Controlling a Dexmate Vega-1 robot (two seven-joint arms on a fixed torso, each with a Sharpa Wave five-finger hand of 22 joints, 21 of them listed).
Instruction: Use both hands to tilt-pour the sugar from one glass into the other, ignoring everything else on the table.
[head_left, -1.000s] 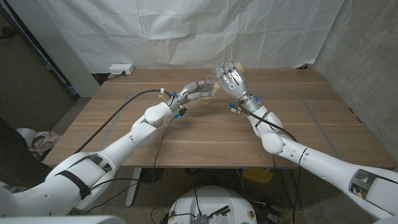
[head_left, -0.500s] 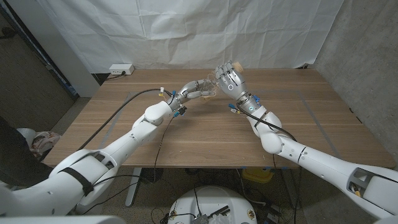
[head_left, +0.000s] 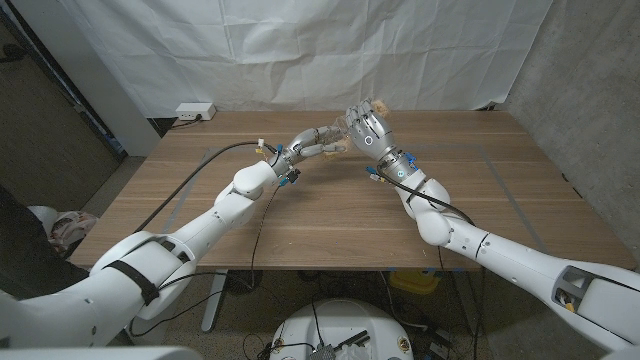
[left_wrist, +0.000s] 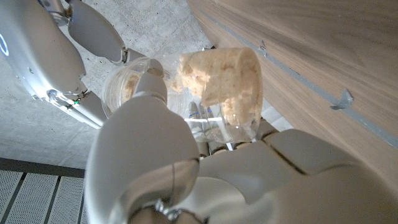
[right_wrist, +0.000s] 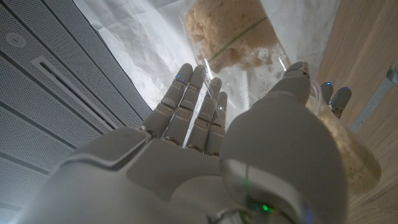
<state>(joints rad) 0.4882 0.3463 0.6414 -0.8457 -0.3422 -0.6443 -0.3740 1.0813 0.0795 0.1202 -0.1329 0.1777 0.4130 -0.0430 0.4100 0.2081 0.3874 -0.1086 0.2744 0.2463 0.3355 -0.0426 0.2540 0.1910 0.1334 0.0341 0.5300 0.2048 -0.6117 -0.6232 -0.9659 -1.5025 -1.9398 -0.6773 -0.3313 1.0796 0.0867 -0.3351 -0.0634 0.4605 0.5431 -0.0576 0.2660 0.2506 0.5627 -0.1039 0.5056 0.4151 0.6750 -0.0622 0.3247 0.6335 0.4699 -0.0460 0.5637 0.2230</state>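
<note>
Both arms reach across the wooden table (head_left: 300, 215) and meet above its far half. The left hand (head_left: 313, 146) grips a clear glass (left_wrist: 214, 93); in the left wrist view its fingers (left_wrist: 140, 134) curl around the glass body, thumb on one side and the rest on the other. This glass lies tipped over on its side, and the brownish sugar (left_wrist: 227, 81) clumps toward its closed end, beyond the fingertips. Its mouth points at the second glass (left_wrist: 127, 87), which sits just beside it, rim close to rim; whether the rims touch I cannot tell.

The right hand (head_left: 368, 125) holds that second glass (right_wrist: 339, 134). In the right wrist view the thumb (right_wrist: 292, 134) presses against the glass wall, with sugar (right_wrist: 357, 158) showing past it, while the other fingers (right_wrist: 193, 115) stand straight and close together alongside. The right hand's glass (right_wrist: 233, 31) shows above those fingertips, sugar (right_wrist: 227, 28) packed inside.

Behind the table hangs a white cloth (head_left: 300, 50), and a white power strip (head_left: 195, 111) lies at the far left edge.
</note>
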